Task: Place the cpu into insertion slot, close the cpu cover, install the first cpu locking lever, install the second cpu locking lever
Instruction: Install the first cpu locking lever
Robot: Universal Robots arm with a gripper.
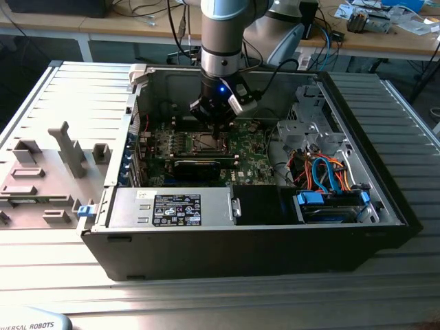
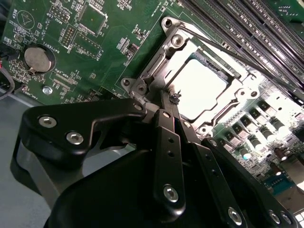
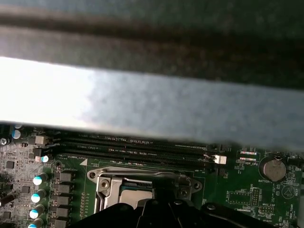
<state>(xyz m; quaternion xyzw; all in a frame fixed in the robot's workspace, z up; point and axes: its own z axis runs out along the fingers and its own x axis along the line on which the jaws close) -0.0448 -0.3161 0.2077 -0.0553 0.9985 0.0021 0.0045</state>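
An open computer case (image 1: 247, 234) is seen lying on its side on a slatted grey surface (image 1: 62, 103), with the green motherboard (image 1: 244, 155) flat on its floor. The arm is lowered into the case, and the claw (image 1: 218, 127) is held directly over the insertion slot (image 1: 206, 143) in the middle of the board.

In the second wrist view, the cpu (image 2: 202, 88) is found seated flat in the insertion slot (image 2: 247, 85), its silver top facing up and its edges square with the socket rim. The cpu cover (image 2: 176, 52) is laid down around it, so that the chip shows through the central window. A thin locking lever (image 2: 228, 50) is seen running along the socket edge on the memory-slot side, its long axis parallel to the long memory slots (image 2: 237, 21).

The claw (image 2: 170, 102) is drawn narrow, its fingers (image 2: 167, 114) brought together to a point at the cover's edge by a corner of the socket; whether anything is pinched between them cannot be told.

In the first wrist view, the socket frame (image 3: 142, 178) lies beside the memory slots (image 3: 137, 147), with a coin battery (image 3: 272, 169) on the board to one side.
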